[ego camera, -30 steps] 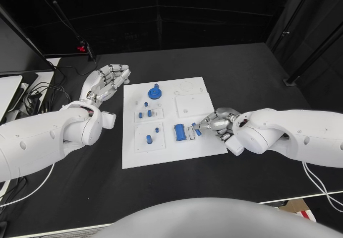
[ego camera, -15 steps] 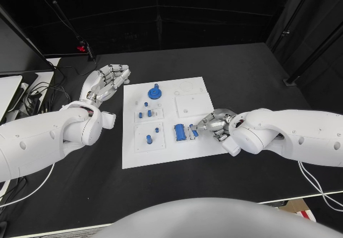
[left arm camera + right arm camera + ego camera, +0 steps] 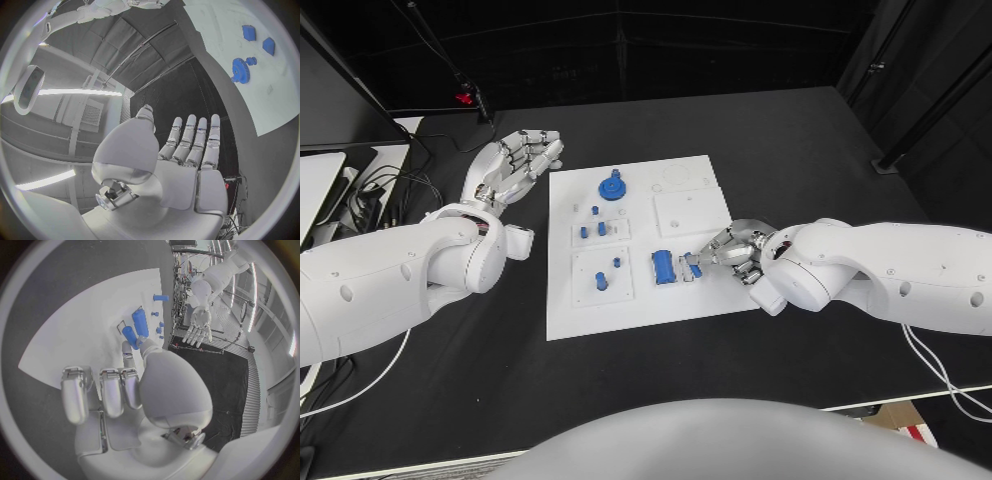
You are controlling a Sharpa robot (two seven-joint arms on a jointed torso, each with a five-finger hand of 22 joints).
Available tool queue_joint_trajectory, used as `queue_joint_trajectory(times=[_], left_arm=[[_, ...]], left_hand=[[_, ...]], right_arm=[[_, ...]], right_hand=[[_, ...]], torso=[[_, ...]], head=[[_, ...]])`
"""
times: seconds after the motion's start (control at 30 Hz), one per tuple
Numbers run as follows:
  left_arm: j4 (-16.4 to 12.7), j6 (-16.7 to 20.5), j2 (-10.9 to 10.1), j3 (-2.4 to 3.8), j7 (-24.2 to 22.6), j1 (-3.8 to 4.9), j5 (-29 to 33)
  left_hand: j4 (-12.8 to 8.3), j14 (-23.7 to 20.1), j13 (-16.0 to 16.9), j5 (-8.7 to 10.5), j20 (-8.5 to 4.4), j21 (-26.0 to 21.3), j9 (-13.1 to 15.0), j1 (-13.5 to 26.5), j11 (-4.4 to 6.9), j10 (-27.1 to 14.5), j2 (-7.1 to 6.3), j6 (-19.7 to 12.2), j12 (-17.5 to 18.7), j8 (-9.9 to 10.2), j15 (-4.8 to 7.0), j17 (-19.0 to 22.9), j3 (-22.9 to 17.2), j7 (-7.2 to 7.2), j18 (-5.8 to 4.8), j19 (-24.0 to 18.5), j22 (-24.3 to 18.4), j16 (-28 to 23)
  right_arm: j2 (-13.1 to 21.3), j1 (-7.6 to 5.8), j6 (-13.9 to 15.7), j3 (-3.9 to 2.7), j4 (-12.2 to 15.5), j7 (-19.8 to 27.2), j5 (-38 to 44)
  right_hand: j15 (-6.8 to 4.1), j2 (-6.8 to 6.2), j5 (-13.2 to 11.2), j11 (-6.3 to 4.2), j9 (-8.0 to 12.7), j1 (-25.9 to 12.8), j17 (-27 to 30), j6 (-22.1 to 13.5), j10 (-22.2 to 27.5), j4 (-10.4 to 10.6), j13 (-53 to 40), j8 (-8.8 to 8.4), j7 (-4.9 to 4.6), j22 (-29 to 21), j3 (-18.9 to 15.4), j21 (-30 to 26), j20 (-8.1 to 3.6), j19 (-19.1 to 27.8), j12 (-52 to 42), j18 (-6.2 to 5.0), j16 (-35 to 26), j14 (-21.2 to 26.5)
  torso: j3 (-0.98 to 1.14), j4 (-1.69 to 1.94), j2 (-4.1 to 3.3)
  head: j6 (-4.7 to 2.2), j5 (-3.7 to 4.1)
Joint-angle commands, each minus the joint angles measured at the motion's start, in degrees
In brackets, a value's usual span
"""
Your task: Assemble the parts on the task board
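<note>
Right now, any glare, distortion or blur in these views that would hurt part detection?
Head view: even light, task board bright white but not blown out, blue parts crisp. Left wrist view: strong fisheye bend, bright light strips in the room, board edge curved, gear still readable. Right wrist view: same bending; right hand covers much of the board, and parts look small.

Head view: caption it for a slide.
Right hand works at blue parts on the task board; left hand hovers open.

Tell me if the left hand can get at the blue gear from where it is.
Probably yes: the left hand lies open beside the board, and nothing stands between it and the gear.
</note>
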State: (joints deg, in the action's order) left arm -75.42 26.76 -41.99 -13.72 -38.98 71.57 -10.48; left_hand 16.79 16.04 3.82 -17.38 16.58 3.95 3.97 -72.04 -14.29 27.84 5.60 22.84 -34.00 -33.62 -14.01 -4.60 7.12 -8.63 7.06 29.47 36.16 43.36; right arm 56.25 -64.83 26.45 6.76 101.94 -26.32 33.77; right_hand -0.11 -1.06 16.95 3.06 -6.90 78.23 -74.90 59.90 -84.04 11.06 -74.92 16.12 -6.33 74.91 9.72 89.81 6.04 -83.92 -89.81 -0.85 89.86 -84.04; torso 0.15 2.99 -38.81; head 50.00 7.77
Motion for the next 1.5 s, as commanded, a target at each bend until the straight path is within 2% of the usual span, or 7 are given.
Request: queue_joint_trajectory(times=[0.03, 0.77, 1.2, 1.5], left_arm=[[-0.1, -0.4, 0.0, 0.06, -1.8, 0.09, 0.0], [0.0, -0.4, 0.1, 0.06, -1.7, 0.09, 0.0], [0.0, -0.4, 0.1, 0.06, -1.6, 0.09, 0.0], [0.0, -0.5, 0.2, 0.06, -1.5, 0.09, 0.0]], left_hand=[[0.0, -0.3, -0.1, -0.26, 0.01, 0.2, -0.1, -0.1, 0.01, -0.4, 0.48, -0.4, -0.2, -0.3, 0.03, 0.1, 0.3, -7.95, -0.98, -0.1, -0.1, 0.3], [-0.1, -0.3, -0.1, -0.3, 0.01, 0.2, -0.1, -0.1, 0.01, -0.5, 0.57, -0.5, -0.3, -0.4, 0.03, 0.1, 0.4, -7.95, -1.0, -0.2, -0.1, 0.4], [-0.1, -0.3, -0.1, -0.3, 0.01, 0.2, -0.1, -0.1, 0.01, -0.5, 0.57, -0.5, -0.3, -0.4, 0.03, 0.1, 0.4, -7.95, -1.0, -0.2, -0.1, 0.4], [-0.1, -0.3, -0.1, -0.3, 0.01, 0.2, -0.1, -0.1, 0.01, -0.5, 0.57, -0.5, -0.3, -0.4, 0.03, 0.1, 0.4, -7.95, -1.0, -0.2, -0.1, 0.4]], right_arm=[[-0.1, -0.08, 0.1, -0.01, 0.1, -1.3, 2.9], [-1.0, -0.07, -2.7, -0.01, 0.0, -3.5, 7.5], [-1.3, -0.07, -3.1, -0.01, -0.2, -3.8, 8.5], [-1.6, -0.07, -3.3, -0.01, -0.4, -4.0, 9.0]], right_hand=[[-0.52, 0.01, -0.3, -0.32, 0.0, -0.7, -15.1, 0.4, -6.0, 0.0, -15.1, -0.26, -0.07, 15.1, -0.3, 0.2, -0.35, -6.1, -0.2, 0.85, 0.1, -6.0], [-0.53, 0.04, -0.6, -0.32, 0.0, -0.6, -15.1, 0.4, -6.0, 0.0, -15.1, -0.46, -0.06, 15.1, -0.5, 0.2, -0.36, -6.1, -0.2, 0.85, 0.1, -6.0], [-0.57, 0.33, -3.6, -0.29, 0.0, -1.5, -15.1, 1.1, -6.0, 1.3, -15.1, -1.56, -0.1, 15.1, -2.2, 0.2, -0.4, -6.1, -0.2, 0.85, 0.1, -6.0], [-0.57, 0.22, -4.6, -0.24, 0.0, -1.6, -15.1, 1.1, -6.0, 1.6, -15.1, -2.02, -0.17, 15.1, -3.0, 0.2, -0.41, -6.1, -0.2, 0.85, 0.1, -6.0]], torso=[[0.01, 0.01, -0.03], [0.01, 0.0, 0.0], [0.0, 0.04, -0.02], [0.01, 0.0, 0.0]], head=[[0.0, -0.03], [0.0, -0.01], [0.0, -0.07], [0.0, -0.14]])
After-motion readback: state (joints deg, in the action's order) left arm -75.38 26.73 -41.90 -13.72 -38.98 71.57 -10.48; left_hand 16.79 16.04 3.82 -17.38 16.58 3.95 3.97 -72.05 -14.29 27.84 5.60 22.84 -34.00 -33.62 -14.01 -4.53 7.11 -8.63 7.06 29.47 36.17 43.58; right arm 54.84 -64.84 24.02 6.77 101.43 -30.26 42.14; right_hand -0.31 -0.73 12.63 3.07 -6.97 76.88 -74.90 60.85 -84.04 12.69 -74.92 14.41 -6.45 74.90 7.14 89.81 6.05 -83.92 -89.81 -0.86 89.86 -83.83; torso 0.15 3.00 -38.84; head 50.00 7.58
